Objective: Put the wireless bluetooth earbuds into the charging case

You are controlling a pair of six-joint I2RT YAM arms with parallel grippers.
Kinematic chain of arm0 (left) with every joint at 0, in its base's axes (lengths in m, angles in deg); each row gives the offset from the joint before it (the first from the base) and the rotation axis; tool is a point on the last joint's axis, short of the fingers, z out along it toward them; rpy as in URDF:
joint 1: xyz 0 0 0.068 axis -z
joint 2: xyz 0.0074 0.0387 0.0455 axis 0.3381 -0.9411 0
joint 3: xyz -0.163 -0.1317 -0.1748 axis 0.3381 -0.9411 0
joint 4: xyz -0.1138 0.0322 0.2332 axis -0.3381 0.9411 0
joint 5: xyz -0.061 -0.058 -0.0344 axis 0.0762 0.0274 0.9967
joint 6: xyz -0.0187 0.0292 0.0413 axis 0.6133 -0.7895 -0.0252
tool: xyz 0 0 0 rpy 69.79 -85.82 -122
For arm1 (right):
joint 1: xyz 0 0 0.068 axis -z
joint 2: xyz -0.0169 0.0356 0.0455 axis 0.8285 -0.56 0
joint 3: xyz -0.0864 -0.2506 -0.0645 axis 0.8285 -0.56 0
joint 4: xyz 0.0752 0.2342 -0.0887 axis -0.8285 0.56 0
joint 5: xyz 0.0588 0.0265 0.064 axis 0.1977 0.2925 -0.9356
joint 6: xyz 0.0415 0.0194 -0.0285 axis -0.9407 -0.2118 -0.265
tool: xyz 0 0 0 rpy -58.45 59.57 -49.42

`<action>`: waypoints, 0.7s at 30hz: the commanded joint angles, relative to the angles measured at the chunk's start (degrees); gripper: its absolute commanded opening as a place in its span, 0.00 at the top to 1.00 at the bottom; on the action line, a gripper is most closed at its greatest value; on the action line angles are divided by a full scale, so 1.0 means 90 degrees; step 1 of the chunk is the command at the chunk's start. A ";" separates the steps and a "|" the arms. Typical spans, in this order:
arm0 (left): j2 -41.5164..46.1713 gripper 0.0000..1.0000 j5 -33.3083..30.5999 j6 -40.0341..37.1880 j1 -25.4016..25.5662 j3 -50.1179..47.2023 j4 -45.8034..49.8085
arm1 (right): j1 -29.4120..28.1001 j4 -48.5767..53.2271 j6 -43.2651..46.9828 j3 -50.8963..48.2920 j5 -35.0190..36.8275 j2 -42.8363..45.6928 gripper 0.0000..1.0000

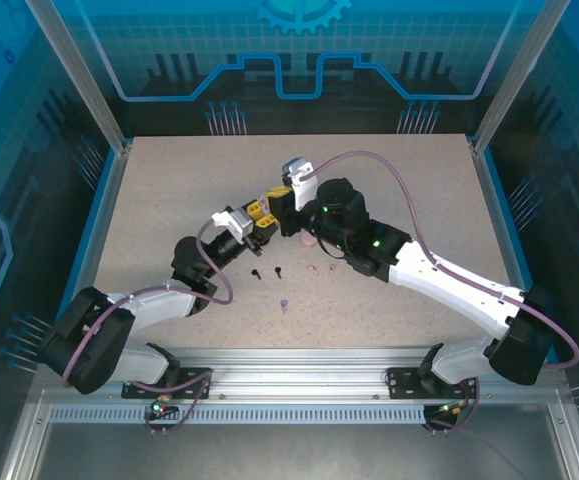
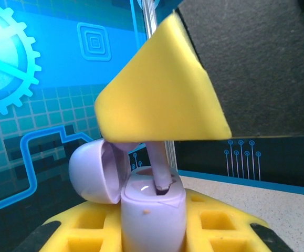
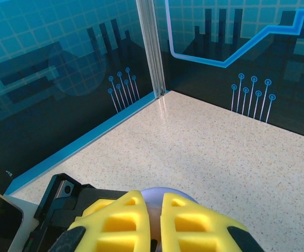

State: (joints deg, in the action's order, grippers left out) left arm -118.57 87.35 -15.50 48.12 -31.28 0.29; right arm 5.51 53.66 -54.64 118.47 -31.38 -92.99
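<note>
My left gripper (image 2: pixel 153 233) is shut on the purple charging case (image 2: pixel 152 210), which stands upright between its yellow fingers with the lid (image 2: pixel 91 170) swung open to the left. A purple earbud (image 2: pixel 158 165) points stem-down into the case's top, its tip at a socket. My right gripper (image 3: pixel 155 223) is shut on that earbud from above; the case's lid (image 3: pixel 167 195) peeks out below its fingers. Both grippers meet above mid-table: left gripper (image 1: pixel 262 228), right gripper (image 1: pixel 277 205). On the table lie two black earbuds (image 1: pixel 256 272), two pale pink earbuds (image 1: pixel 312 270) and one purple earbud (image 1: pixel 282 305).
A pink round case (image 1: pixel 309 241) lies half hidden under the right arm. The loose earbuds sit just in front of the grippers. Bare speckled table (image 1: pixel 169 200) stretches to the left, right and back, bounded by glass walls (image 3: pixel 154 47).
</note>
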 commanded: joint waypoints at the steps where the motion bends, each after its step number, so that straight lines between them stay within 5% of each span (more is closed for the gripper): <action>1: 0.0229 1.00 0.0116 0.0063 0.0045 0.0185 -0.0417 | 0.0042 0.0189 0.0063 -0.0244 -0.0209 -0.0006 0.92; 16: 0.0257 1.00 0.0073 0.0103 0.0047 0.0196 -0.0409 | -0.0011 0.0836 0.0922 -0.0029 -0.1069 -0.0284 0.93; 19: 0.0259 1.00 0.0084 0.0122 0.0045 0.0195 -0.0399 | -0.0011 0.0797 0.0834 -0.0002 -0.1007 -0.0336 0.89; 21: 0.0256 1.00 0.0051 0.0119 0.0052 0.0180 -0.0380 | -0.0010 0.0759 0.0746 0.0050 -0.0936 -0.0286 0.76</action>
State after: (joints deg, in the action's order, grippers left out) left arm -118.15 86.74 -14.32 48.06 -31.28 1.67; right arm 6.12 55.28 -47.45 118.36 -35.99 -93.91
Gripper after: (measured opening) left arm 0.239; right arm 0.223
